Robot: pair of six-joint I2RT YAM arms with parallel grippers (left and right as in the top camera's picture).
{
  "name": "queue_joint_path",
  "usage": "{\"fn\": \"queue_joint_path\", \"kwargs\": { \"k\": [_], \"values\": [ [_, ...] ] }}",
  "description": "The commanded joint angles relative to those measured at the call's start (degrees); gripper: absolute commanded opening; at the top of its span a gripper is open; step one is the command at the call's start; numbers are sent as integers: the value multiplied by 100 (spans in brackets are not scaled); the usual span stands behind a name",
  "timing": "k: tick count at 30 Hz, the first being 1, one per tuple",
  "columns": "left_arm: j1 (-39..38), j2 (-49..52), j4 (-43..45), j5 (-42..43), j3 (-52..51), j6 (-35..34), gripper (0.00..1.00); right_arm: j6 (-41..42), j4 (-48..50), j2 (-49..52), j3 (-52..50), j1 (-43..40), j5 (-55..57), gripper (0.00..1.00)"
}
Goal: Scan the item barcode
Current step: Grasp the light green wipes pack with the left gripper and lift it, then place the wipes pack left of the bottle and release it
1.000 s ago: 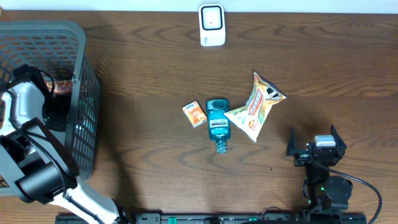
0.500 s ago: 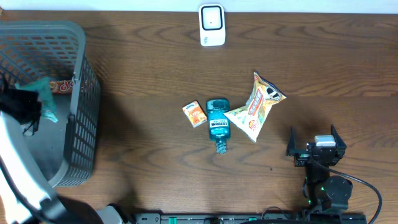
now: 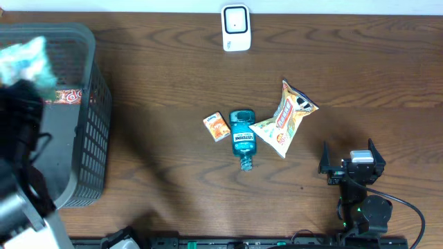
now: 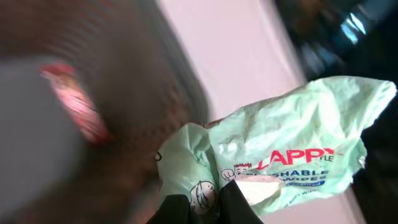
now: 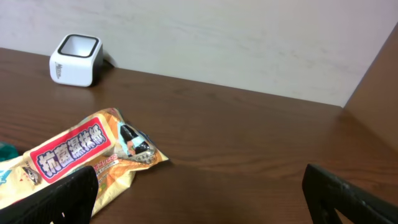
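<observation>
table (image 3: 173, 83): dark wood, everything sits on it
basket (image 3: 90, 138): grey mesh, at my left end of the table
my left pincer (image 4: 208, 202): clenched on the bottom edge of the wipes pack, up over the basket; blurry in the overhead view
my right pincer (image 3: 351, 158): released, jaws wide apart, nothing between them, parked low at my right, near the front edge
wipes pack (image 4: 292, 149): pale green, crinkled, red lettering and the word "WIPES" legible; hangs in my left grip above the basket's back corner, well apart from the scanner
snack bag (image 3: 285, 119): yellow-orange, lying flat mid-table, tip touching the bottle
mouthwash bottle (image 3: 242, 138): teal, Listerine label, on its side, cap toward the front edge
scanner (image 3: 236, 28): small white unit at the far edge, centre
orange box (image 3: 217, 126): small, just beside the bottle's left side
red packet (image 3: 62, 97): inside the basket, against its back wall; label unreadable
</observation>
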Motion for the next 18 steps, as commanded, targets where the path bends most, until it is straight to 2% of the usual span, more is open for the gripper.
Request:
{"fn": "queue_joint_path", "kwargs": {
  "k": [1, 10, 14, 18],
  "values": [
    [-699, 2, -81, 450, 90, -2, 7, -42, -20, -11, -7, 44, -11, 99],
    [-2739, 815, -157, 350, -212, 184, 7, -42, -20, -11, -7, 44, -11, 99],
    [-3390, 1482, -568, -463, -264, 122, 7, -42, -20, -11, -7, 44, -11, 99],
    [-3849, 2256, -881, -1346, -264, -662, 7, -42, -20, -11, -7, 44, -11, 99]
  ]
}}
